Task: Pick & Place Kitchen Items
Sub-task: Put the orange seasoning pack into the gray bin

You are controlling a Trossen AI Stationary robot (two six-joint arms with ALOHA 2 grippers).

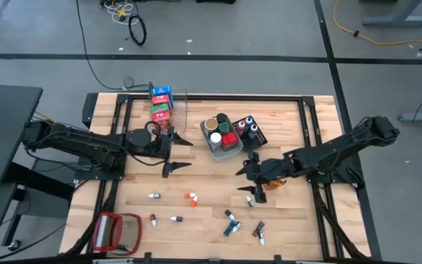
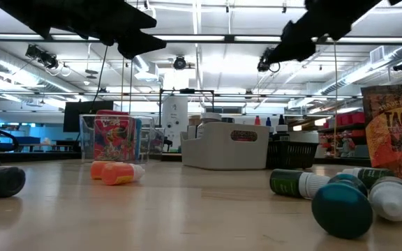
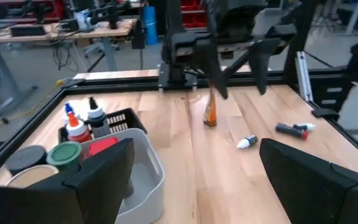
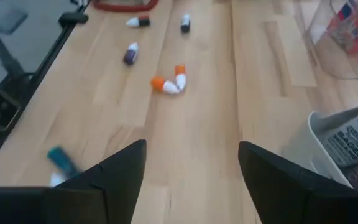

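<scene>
Small bottles lie scattered on their sides on the wooden table: two orange-capped ones (image 4: 166, 81), a purple one (image 4: 131, 53), teal ones (image 1: 230, 222) and others near the front. My left gripper (image 1: 179, 152) hovers open and empty left of the grey bin (image 1: 212, 149), which holds round jars (image 1: 218, 125). My right gripper (image 1: 250, 176) hangs open and empty above the table, just in front of that bin, with a small bottle (image 1: 250, 199) below it.
A clear bin (image 1: 182, 99) with cartons (image 1: 161, 105) stands at the back. A black bin (image 1: 262, 136) with capped bottles (image 1: 246, 126) adjoins the grey one. An orange taco-mix packet (image 2: 396, 132) lies under the right arm. A red-framed flat object (image 1: 119, 231) sits front left.
</scene>
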